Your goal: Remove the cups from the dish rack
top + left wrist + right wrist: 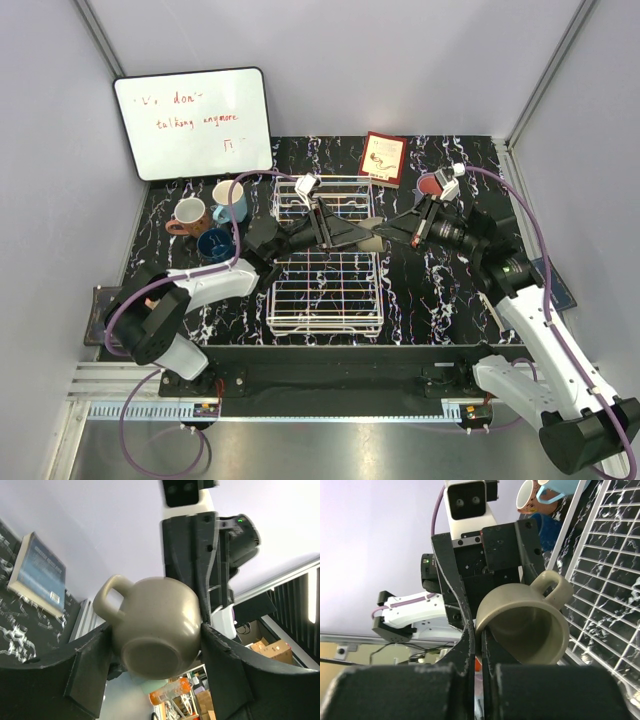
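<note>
A grey-beige mug (371, 240) hangs in the air over the white wire dish rack (325, 320), between both grippers. My left gripper (156, 632) has its two fingers against opposite sides of the mug's body (160, 625), bottom toward its camera. My right gripper (481, 640) is shut on the mug's rim (530, 625), one finger inside, one outside. In the top view the left gripper (352, 235) and right gripper (388, 233) meet nose to nose. On the table to the left stand a brown mug (188, 215), a light blue mug (230, 200) and a dark blue cup (215, 243).
A whiteboard (193, 122) leans on the back wall at the left. A red book (383, 158) lies at the back, and a round pinkish-red vessel (432, 185) sits beside the right arm. The tabletop is black marble-patterned (440, 290).
</note>
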